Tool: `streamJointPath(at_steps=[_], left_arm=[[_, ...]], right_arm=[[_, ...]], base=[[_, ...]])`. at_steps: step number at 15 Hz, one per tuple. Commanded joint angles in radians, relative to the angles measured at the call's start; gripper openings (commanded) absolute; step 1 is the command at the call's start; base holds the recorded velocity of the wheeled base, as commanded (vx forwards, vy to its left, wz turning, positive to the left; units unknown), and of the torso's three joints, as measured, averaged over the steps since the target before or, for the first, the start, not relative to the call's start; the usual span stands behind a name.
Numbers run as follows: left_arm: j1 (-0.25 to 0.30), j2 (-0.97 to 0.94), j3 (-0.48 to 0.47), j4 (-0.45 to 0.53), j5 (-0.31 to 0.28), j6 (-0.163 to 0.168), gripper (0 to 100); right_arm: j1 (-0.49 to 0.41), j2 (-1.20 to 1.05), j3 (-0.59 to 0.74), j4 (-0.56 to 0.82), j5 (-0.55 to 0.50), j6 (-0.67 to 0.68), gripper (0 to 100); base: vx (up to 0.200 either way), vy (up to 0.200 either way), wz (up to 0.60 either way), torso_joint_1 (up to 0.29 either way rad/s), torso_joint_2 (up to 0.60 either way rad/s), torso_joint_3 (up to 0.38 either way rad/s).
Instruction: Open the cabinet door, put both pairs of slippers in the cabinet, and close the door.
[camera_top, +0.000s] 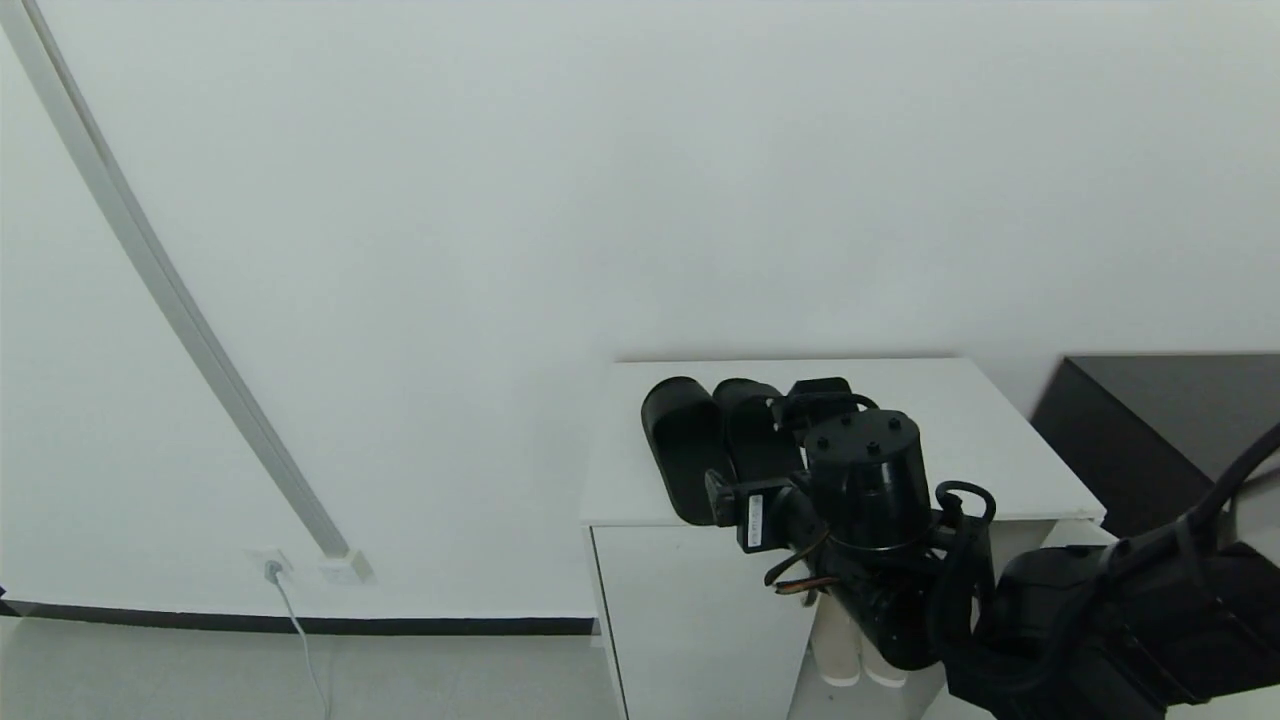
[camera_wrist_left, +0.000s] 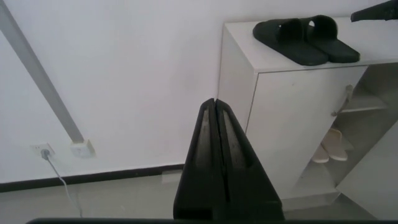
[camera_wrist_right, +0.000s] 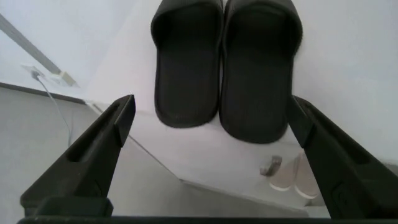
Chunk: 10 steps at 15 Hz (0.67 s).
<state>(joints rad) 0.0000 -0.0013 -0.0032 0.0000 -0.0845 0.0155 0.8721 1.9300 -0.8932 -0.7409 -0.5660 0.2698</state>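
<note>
Black slippers (camera_top: 715, 440) lie side by side on the white top of the cabinet (camera_top: 960, 440), near its left edge, with the heels at the front edge. Light slippers (camera_wrist_left: 329, 146) stand on a low shelf inside the cabinet's open part, to the right of a white front panel with a handle (camera_wrist_left: 345, 99).

The right gripper (camera_wrist_right: 211, 109) hangs over the black pair. Its fingers (camera_wrist_right: 93, 149) are spread wide, and from the wrist the heels are seen in the gap between them, not touching.

The left gripper (camera_wrist_left: 215, 102) is well apart from the cabinet, on its left, with its fingers pressed together on nothing.

The cabinet stands against a white wall (camera_top: 600, 200). A socket (camera_top: 270, 565) and a slanting duct (camera_top: 170, 290) are on the wall, above a grey floor (camera_top: 200, 670).
</note>
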Motion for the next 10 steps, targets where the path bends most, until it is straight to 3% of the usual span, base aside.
streamJointPath(at_steps=[1,2,10], left_arm=[[0.0,0.001,0.0,0.0,0.0,0.0,0],[0.0,0.001,0.0,0.0,0.0,0.001,0],[0.0,0.001,0.0,0.0,0.0,0.0,0]], right_arm=[[-0.001,0.033,0.019,-0.025,0.0,-0.001,100],[-0.002,0.066,0.031,-0.052,0.0,-0.001,100],[-0.058,0.238,-0.043,-0.164,0.012,-0.02,100]], base=[[0.2,0.0,0.0,-0.007,0.0,0.002],[0.2,0.0,0.0,0.007,0.0,0.002],[0.0,0.0,0.0,0.0,0.0,0.0]])
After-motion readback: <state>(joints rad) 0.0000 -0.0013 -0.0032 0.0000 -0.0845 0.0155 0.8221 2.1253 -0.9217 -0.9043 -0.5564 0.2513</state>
